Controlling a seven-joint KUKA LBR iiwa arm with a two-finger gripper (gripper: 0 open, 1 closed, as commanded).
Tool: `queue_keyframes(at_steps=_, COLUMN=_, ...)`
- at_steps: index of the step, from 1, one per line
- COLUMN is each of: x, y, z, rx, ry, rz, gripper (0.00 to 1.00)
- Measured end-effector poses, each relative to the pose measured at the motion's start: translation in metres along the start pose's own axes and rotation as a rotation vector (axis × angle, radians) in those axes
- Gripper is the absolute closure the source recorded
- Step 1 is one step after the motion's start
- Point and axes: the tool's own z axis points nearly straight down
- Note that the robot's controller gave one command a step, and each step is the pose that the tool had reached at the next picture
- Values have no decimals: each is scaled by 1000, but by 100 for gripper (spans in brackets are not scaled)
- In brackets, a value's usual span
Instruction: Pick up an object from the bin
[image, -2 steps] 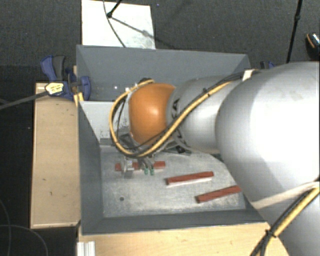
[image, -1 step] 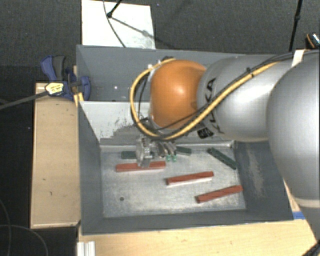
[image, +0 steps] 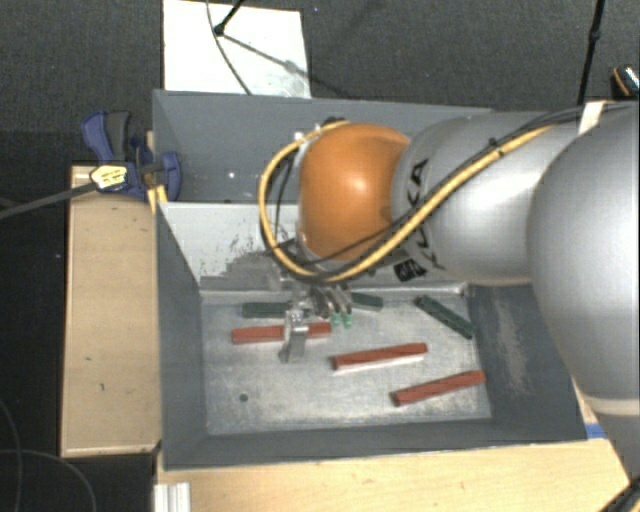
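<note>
In the bin (image: 185, 300), left of centre, the gripper (image: 296, 342) sits low on the leftmost red stick (image: 258, 335), spread or closed cannot tell, stick seemingly flat on the floor, lift not yet done.

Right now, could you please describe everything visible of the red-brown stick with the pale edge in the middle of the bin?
The red-brown stick is long, thin and flat, perhaps wood or plastic, with a whitish strip along its near edge. It lies flat on the bin floor, nearly crosswise, its right end slightly farther back. Nothing touches it; the end effector is apart, to its upper left.
</note>
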Motion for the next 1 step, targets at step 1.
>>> queue_keyframes(at_steps=1, x=-29, y=-8, z=95, rx=2, ry=7, rz=57, gripper=0)
